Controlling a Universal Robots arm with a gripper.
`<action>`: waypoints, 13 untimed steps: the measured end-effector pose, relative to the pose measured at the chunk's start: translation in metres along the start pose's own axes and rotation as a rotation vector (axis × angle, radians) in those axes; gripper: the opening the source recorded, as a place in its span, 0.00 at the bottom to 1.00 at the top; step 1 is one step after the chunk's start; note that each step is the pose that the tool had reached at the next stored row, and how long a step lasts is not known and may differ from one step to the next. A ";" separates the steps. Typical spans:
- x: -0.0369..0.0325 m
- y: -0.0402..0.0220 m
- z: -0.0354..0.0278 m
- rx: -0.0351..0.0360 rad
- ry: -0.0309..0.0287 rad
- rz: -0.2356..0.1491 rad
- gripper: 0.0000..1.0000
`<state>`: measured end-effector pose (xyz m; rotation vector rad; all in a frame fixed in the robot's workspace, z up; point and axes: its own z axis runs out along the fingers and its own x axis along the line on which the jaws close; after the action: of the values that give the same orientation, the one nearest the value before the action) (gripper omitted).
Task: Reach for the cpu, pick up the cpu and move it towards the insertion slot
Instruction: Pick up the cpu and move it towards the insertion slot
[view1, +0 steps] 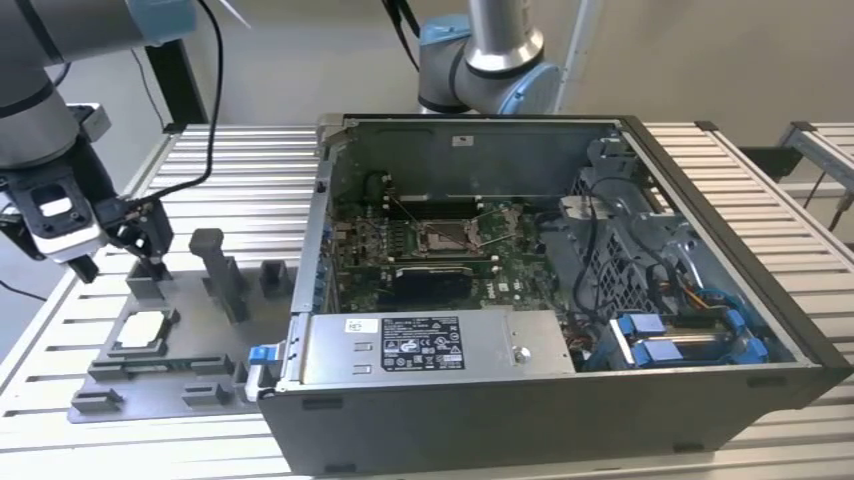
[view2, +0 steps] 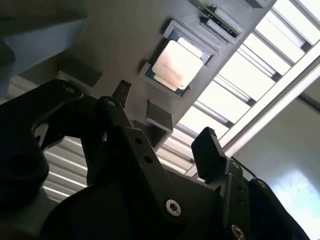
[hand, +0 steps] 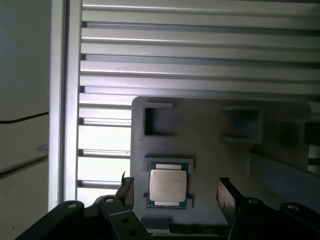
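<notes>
The cpu (view1: 144, 329) lies flat, silvery-white side up, in a recess of the grey plastic tray (view1: 200, 355) at the exterior view's left. My gripper (view1: 120, 265) hangs above the tray's far part, open, with nothing between its fingers. In both wrist views the cpu (hand: 168, 187) (view2: 176, 64) sits below and between the two dark fingers (hand: 227, 197) (view2: 207, 145), apart from them. The insertion slot (view1: 447, 236), a shiny metal frame with a thin lever, is on the green board inside the open computer case (view1: 747, 330).
Grey posts (view1: 218, 270) stand on the tray close to the gripper. The case's tall wall (view1: 315, 230) rises between tray and slot. A second robot arm (view1: 483, 60) stands behind the case. Everything rests on a slatted metal table (view1: 240, 150); black cables hang at the left.
</notes>
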<state>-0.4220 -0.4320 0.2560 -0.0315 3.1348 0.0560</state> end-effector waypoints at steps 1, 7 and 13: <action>0.0000 -0.0008 0.0018 0.0000 0.0000 0.000 1.00; 0.0002 -0.0029 0.0125 0.0000 -0.0001 0.000 1.00; 0.0016 -0.0053 0.0233 -0.0001 -0.0001 0.000 1.00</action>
<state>-0.4234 -0.4365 0.2325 -0.0313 3.1347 0.0562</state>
